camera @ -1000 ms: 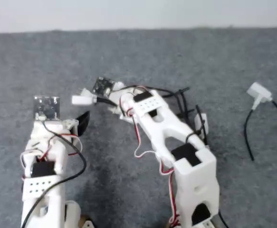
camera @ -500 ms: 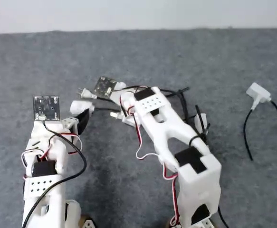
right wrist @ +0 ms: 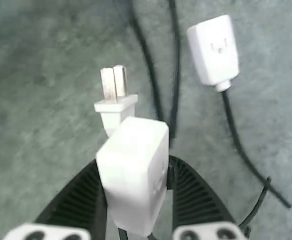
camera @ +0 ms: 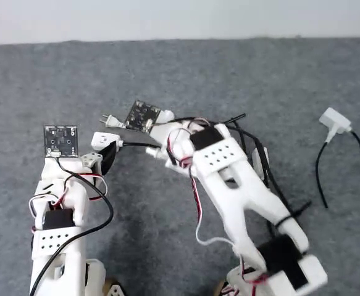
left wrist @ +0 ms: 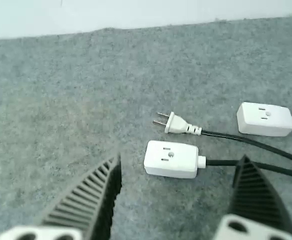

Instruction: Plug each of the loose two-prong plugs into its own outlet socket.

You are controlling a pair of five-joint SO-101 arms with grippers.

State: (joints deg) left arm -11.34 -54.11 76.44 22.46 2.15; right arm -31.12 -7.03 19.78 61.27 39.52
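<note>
R gripper (right wrist: 135, 167) is shut tight on a white socket block (right wrist: 133, 192). A plug (right wrist: 114, 97) is held up just past it, off the gray carpet (right wrist: 35, 75), prongs pointing away. L gripper (left wrist: 181, 160) is wide open w/ nothing in it. A 2nd socket (left wrist: 171, 159) lies just on its far side. Another plug (camera: 335, 120) lies well apart, far right, w/ a black cord (camera: 320, 176).

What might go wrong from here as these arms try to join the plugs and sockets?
The plug is up off the carpet and the left fingers are open, so a push from the socket in the right fingers may just shove it away. Black cables drape by the right arm and may snag. A second plug lies far off to the side, perhaps hard to reach.
</note>
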